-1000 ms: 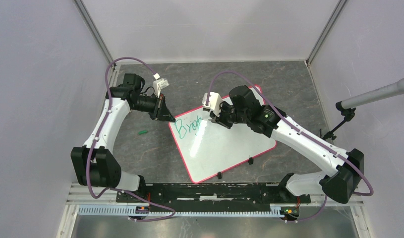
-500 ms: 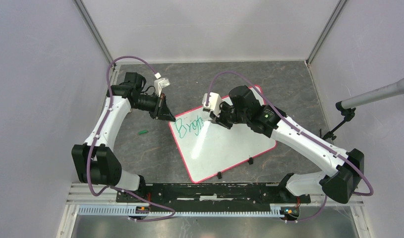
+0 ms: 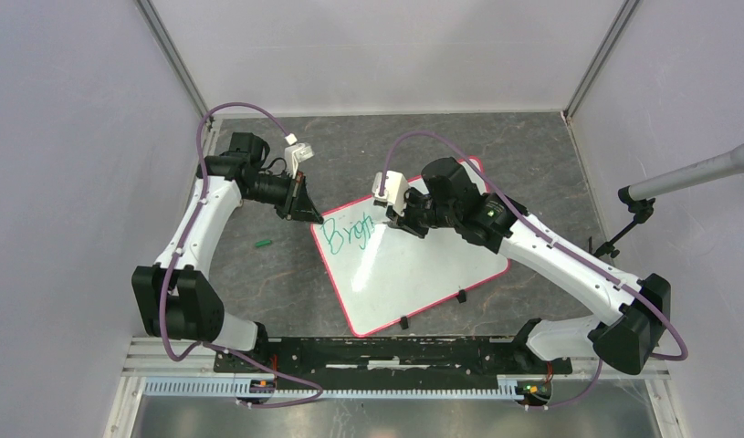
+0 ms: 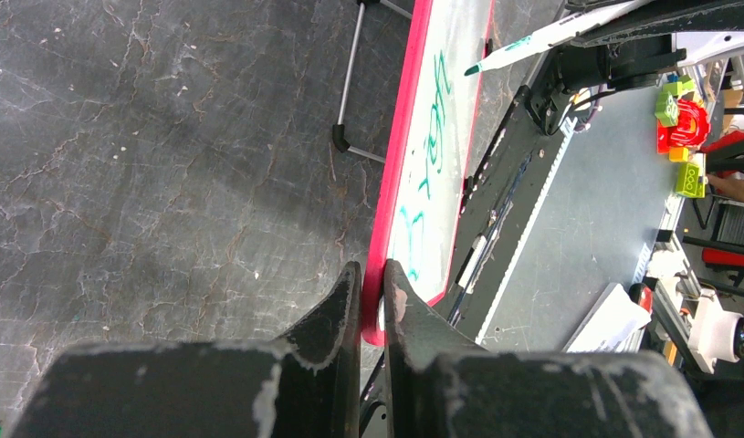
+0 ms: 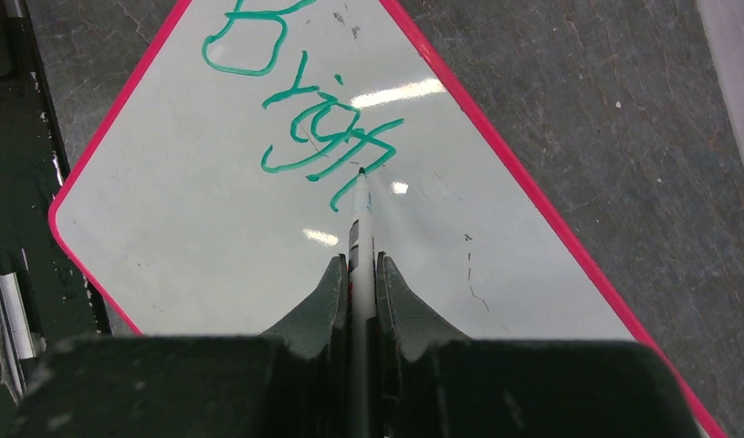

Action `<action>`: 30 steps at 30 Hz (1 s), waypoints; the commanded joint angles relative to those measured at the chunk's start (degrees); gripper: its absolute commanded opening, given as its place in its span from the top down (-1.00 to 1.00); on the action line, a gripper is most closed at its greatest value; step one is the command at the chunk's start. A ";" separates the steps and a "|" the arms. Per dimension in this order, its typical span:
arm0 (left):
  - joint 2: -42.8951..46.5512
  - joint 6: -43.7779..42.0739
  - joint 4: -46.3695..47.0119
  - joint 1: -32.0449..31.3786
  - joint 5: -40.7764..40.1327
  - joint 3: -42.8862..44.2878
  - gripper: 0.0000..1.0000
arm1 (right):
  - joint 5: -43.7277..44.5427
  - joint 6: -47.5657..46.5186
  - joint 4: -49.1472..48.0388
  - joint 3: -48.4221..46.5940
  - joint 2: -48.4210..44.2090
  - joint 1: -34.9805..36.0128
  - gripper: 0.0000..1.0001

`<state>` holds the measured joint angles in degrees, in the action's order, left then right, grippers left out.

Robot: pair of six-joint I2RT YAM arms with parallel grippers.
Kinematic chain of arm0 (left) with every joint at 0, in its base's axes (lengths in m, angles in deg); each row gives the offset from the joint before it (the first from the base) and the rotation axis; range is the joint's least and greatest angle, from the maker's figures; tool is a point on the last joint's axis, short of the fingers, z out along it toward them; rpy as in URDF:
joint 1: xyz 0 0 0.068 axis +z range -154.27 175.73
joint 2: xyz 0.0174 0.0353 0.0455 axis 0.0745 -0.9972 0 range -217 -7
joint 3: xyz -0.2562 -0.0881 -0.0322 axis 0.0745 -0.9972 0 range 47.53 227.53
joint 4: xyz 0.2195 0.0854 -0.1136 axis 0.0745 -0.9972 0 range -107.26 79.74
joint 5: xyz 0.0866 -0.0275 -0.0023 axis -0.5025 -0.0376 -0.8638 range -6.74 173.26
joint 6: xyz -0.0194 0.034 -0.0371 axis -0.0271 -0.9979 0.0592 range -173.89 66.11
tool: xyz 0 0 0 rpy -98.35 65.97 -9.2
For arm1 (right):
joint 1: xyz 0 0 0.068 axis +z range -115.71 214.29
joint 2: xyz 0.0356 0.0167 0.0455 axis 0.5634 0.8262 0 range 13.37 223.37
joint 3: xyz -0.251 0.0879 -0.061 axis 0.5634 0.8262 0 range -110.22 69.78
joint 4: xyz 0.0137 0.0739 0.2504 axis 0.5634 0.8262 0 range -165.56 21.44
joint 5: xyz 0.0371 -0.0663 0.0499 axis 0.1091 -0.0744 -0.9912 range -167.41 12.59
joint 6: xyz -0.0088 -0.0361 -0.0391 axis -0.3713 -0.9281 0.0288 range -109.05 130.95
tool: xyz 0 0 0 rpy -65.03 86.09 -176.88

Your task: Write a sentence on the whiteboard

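Your right gripper (image 5: pixel 359 266) is pinched tight on the marker (image 5: pixel 361 214), which runs straight out ahead of the jaws so the tip leads and you can watch each stroke form. That tip sits at the last green stroke of the sentence (image 5: pixel 313 128), which reads only "Brigh" plus a part-made letter; whether it touches the surface I cannot tell. The whiteboard (image 5: pixel 185 246) is propped at a slant beneath and ahead of the fingers. Your left gripper (image 4: pixel 372 278) is closed on the board's red rim at a corner, I judge to stop it sliding under pen pressure. Most of the writing lies ahead
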<state>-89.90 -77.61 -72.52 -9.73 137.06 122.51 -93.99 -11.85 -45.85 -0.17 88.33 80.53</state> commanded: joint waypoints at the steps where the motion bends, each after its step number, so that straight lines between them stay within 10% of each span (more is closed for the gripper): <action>1: -0.52 -4.24 0.28 -2.48 -2.50 -0.25 0.95 | -1.11 0.02 -0.36 -0.68 -1.65 -0.09 1.00; 30: -0.37 -4.10 0.25 -3.08 -3.07 -0.36 0.95 | -4.43 0.56 0.52 0.12 -1.99 -1.37 1.00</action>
<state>-89.72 -77.61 -72.50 -10.19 136.03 122.53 -96.96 -11.59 -44.71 -0.15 88.11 79.46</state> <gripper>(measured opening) 0.154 0.145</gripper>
